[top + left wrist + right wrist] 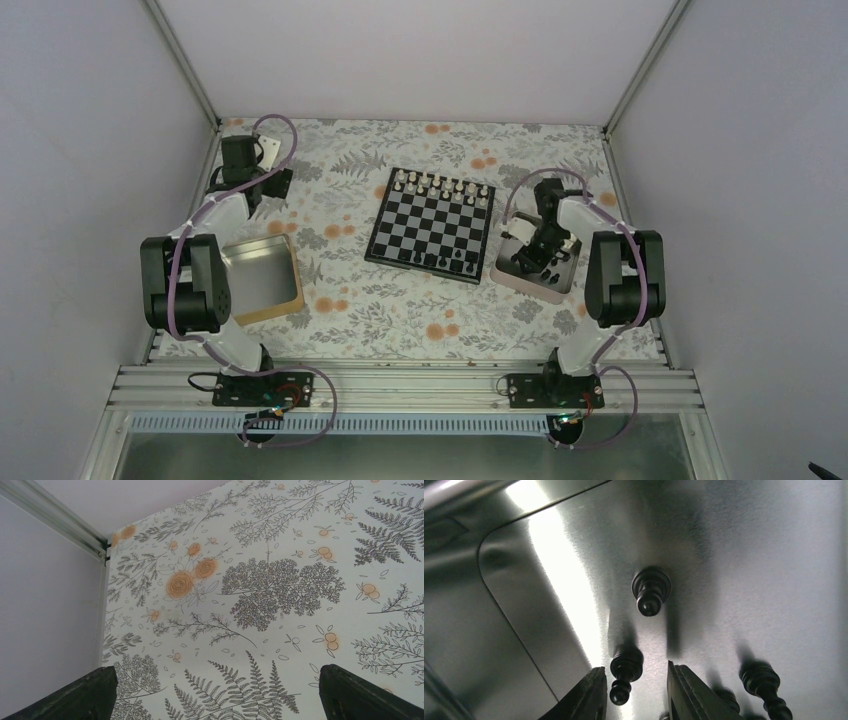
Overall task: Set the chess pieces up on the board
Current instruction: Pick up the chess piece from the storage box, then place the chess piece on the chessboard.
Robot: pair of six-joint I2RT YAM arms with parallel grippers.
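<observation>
While my right claw is hanging inside the silver tin, its jaws are standing parted around a black chess piece at bottom centre.

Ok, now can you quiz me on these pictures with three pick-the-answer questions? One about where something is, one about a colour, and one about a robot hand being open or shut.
1. Where is the right gripper?
A) up by the back wall
B) inside the silver tin
C) by the far-left corner

2. What colour is the row of pieces on the board's far edge?
A) red
B) pale whitish
C) blue

3. How is the left gripper?
A) shut on a chess piece
B) shut tight, empty
C) open, empty

Answers: 1 B, its wrist view shows the tin's floor and black pieces around its fingers. 2 B, the top view shows them light. 3 C, its fingers stand wide apart with only tablecloth between.
</observation>
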